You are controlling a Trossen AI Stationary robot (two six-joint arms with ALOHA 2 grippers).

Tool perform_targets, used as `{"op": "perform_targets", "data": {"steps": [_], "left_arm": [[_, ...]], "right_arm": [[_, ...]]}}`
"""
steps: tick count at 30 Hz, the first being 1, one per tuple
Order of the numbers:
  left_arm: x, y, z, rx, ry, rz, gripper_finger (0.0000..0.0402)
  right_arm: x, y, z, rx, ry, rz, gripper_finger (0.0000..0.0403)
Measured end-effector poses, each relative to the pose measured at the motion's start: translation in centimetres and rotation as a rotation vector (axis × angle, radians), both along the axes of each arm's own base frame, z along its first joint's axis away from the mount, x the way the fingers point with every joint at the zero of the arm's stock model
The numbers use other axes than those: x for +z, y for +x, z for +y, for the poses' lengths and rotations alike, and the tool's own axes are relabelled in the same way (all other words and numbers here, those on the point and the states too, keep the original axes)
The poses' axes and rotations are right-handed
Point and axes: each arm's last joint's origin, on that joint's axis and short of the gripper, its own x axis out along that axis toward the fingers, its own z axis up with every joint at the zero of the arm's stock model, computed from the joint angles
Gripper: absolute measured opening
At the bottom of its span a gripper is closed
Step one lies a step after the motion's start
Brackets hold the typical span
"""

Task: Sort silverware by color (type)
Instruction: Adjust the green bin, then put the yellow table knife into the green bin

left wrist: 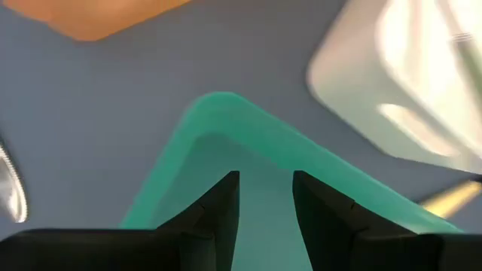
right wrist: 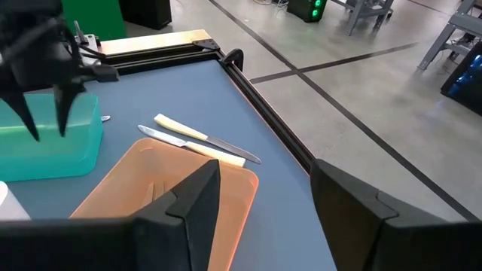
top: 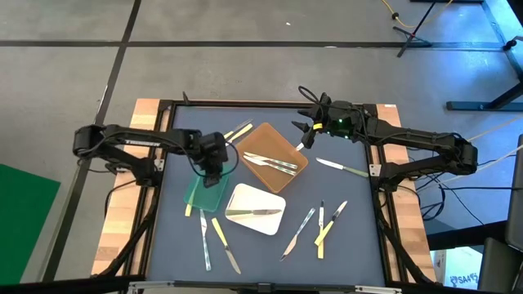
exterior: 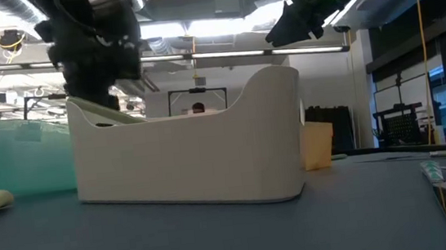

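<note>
The left pincer (top: 210,175) hangs parted and empty over the green tray's (top: 204,194) far edge; the right pincer (top: 304,135) hovers spread and empty by the brown tray's (top: 270,145) far corner. Three trays sit mid-table (top: 343,245), the third a white tray (top: 255,209). Silverware (top: 320,224) lies scattered: two pieces in brown, one in white, the rest on open table. No writing is readable on the table.

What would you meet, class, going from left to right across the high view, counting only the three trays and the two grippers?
Green tray → left gripper above it → white tray → brown tray → right gripper, fingers open, beside the brown tray's far corner.
</note>
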Motion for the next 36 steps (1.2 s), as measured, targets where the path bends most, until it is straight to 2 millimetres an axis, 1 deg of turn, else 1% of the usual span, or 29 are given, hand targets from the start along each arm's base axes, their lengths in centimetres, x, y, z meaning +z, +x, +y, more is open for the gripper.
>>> {"op": "perform_targets", "data": {"steps": [5,9,17,24,26,30,33,36], "left_arm": [[-1.7,1.3,0.5,0.021,0.051,0.029,0.0119],[-2.3,2.2,0.7,0.023,0.063,-0.006,0.0119],[-2.1,3.2,1.1,0.052,0.133,-0.098,0.0119],[-1.7,3.3,2.7,0.127,0.189,-0.145,0.0119],[-1.3,3.2,3.1,0.136,0.173,-0.141,0.0119],[0.7,3.0,3.9,0.128,0.154,-0.181,0.0119],[2.2,2.8,4.6,0.142,0.201,-0.208,0.0119],[3.6,2.4,5.7,0.203,0.288,-0.217,0.0119]], "right_arm": [[0.0,0.0,0.0,0.0,0.0,0.0,0.0195],[0.0,0.0,0.0,0.0,0.0,0.0,0.0195],[0.0,0.0,0.0,0.0,0.0,-0.001,0.0195],[0.0,0.0,0.0,0.0,0.0,-0.001,0.0195],[0.0,0.0,0.0,0.001,0.0,-0.001,0.0195],[0.0,0.0,0.0,0.001,0.0,-0.001,0.0195],[0.0,0.0,0.0,0.001,0.0,-0.001,0.0195],[0.0,0.0,0.0,0.001,0.001,-0.001,0.0195]]}}
